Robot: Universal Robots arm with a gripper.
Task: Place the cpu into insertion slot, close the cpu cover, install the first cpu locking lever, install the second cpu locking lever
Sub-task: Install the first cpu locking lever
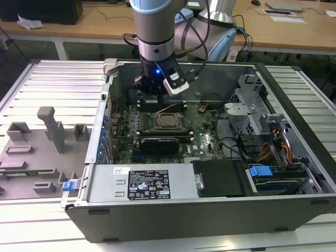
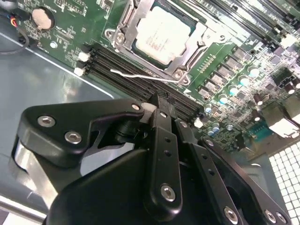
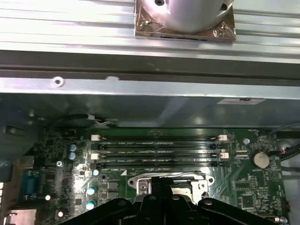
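Open computer case point(image 1: 173, 184) | motherboard point(image 1: 206, 139) flat inside | gripper point(image 2: 159, 105) pinched together, empty, above memory slots point(image 2: 105, 63) | insertion slot point(image 2: 115, 35) just beyond fingertips, cpu cover point(image 2: 185, 51) down | cpu point(image 2: 161, 33) seated | thin wire lever point(image 2: 140, 75) sticking up from slot's corner, at an angle to memory slots.

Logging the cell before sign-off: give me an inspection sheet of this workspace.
Surface: ribbed metal table, open computer case on it.
Job's things: cpu sits in the insertion slot, cpu cover down over it; thin lever wire sticks up beside it.
Clutter: grey fixtures at the exterior view's left.
Grippers: gripper shut, near the memory slots.
Cables: orange and black bundle inside the case.
Surroundings: wooden desks behind.
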